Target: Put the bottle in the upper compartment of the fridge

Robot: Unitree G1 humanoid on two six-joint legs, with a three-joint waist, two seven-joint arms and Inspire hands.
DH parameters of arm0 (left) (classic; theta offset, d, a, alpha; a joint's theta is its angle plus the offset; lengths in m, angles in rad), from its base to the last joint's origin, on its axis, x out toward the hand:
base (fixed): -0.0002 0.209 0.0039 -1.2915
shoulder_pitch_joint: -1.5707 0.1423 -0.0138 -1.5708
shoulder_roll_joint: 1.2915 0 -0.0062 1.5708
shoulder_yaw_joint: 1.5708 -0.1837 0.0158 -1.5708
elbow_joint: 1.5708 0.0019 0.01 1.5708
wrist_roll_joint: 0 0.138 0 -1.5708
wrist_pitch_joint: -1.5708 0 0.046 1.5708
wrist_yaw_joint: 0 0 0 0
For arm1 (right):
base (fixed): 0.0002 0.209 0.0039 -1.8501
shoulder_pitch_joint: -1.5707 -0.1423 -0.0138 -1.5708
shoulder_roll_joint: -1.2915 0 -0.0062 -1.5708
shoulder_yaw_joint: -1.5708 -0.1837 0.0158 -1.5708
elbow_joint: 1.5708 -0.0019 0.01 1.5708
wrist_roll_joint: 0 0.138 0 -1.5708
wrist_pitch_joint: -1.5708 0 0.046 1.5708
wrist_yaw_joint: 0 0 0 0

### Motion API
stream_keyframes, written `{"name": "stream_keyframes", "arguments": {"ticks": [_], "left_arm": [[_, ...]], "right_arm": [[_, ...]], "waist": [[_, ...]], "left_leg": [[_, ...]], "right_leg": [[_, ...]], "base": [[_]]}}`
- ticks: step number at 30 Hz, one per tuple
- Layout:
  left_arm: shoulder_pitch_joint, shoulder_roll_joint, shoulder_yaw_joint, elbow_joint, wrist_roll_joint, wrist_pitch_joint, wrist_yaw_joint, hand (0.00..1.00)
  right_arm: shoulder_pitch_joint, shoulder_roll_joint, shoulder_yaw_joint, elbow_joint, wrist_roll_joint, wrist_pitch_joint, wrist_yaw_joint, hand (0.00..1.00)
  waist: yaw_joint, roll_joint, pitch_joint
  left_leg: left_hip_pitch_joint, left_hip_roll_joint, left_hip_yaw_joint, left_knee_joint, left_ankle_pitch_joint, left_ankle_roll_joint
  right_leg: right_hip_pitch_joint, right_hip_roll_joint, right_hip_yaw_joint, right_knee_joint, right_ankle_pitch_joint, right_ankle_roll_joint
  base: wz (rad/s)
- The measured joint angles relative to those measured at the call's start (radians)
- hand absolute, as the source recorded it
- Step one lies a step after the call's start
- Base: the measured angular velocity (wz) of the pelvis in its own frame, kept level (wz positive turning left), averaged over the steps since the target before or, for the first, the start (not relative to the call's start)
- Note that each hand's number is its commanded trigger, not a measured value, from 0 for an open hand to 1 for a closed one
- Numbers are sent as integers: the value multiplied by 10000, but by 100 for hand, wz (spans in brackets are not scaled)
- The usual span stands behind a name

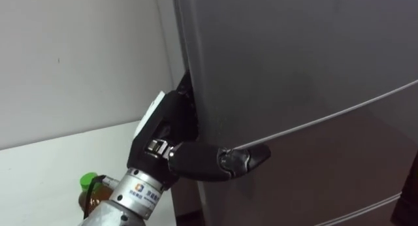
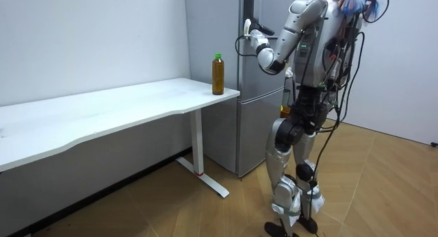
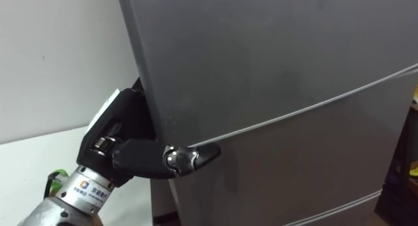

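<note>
A bottle (image 2: 217, 74) of brown liquid with a green cap stands upright on the white table's (image 2: 137, 100) corner nearest the grey fridge (image 2: 254, 134). In the eye views its cap and shoulder (image 1: 90, 185) show just behind my left wrist. My left hand (image 1: 163, 138) is at the left edge of the upper fridge door (image 1: 294, 56). Its thumb (image 1: 222, 159) lies flat across the door's front at the seam. The other fingers are hidden behind the door's edge. The door stands shut or nearly so.
I stand upright right in front of the fridge, the table to my left. The lower door (image 1: 326, 167) lies below a light seam. A white wall (image 1: 72, 63) rises behind the table. Wooden floor (image 2: 383, 189) spreads behind me.
</note>
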Motion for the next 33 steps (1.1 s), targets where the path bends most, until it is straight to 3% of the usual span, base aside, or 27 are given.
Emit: {"name": "stream_keyframes", "arguments": {"ticks": [26, 33], "left_arm": [[-3, 248, -1477, 108, -317, -22, -687, 0], [-3, 257, -1589, 184, -480, -44, -817, 0]], "right_arm": [[-108, -17, 404, -55, 47, -53, -8, 0], [-114, -22, 392, -62, 49, -56, 3, 0]], "waist": [[-144, -103, 44], [-196, -72, 38]], "left_leg": [[3, -59, 60, 6, 50, 83], [2, -51, 91, -3, 27, 120]], "right_leg": [[-34, -63, 96, 15, 32, 74], [-67, -35, 237, 28, 61, 107]], "base": [[0], [-2]]}}
